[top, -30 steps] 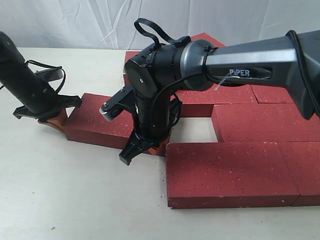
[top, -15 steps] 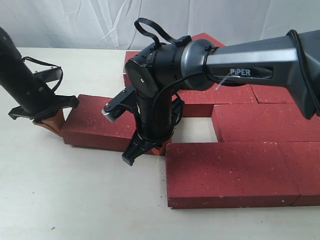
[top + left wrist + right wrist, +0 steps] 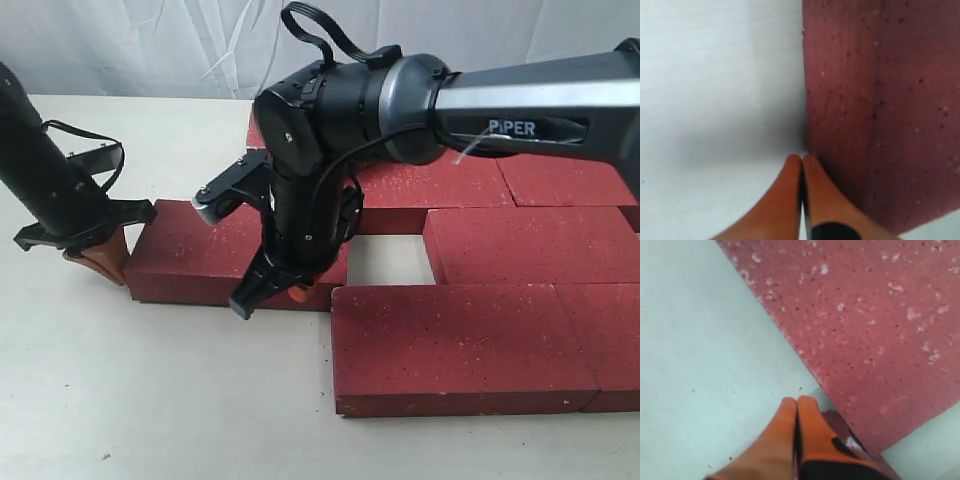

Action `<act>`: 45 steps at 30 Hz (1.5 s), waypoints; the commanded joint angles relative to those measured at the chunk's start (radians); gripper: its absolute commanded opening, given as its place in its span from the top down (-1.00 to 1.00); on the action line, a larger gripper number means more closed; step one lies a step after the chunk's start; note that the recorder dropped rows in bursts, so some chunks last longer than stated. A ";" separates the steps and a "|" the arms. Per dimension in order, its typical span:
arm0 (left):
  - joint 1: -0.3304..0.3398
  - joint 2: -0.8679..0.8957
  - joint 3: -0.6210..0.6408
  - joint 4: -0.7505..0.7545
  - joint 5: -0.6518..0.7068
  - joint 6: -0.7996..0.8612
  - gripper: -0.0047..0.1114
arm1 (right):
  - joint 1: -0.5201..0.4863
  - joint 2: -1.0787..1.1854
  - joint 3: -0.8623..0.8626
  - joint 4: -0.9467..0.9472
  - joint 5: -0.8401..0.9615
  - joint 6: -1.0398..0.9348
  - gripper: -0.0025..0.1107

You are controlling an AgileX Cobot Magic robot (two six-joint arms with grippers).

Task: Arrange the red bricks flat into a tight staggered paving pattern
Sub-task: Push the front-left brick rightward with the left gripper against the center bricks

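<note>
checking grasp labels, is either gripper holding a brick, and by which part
Nothing is held. The left gripper and right gripper are both shut empty, set beside the leftmost brick, not around it.

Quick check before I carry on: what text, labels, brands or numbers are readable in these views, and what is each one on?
"PIPER": white letters on the dark side panel of the right arm, exterior view.
Nothing else: the red bricks carry only pale speckles, and neither wrist view shows any writing.
</note>
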 commanded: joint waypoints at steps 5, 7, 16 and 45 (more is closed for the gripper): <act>-0.005 -0.009 0.049 -0.036 -0.001 -0.005 0.92 | -0.036 -0.057 -0.003 0.040 -0.039 0.082 0.97; -0.005 -0.009 0.074 -0.048 -0.011 -0.005 0.92 | -0.077 -0.080 -0.003 0.084 -0.044 0.093 0.97; -0.005 -0.089 0.078 0.040 -0.108 -0.041 0.92 | -0.289 -0.133 -0.003 0.169 -0.022 0.093 0.97; -0.166 -0.097 0.078 0.067 -0.285 -0.060 0.92 | -0.469 -0.132 -0.003 0.275 -0.054 0.061 0.97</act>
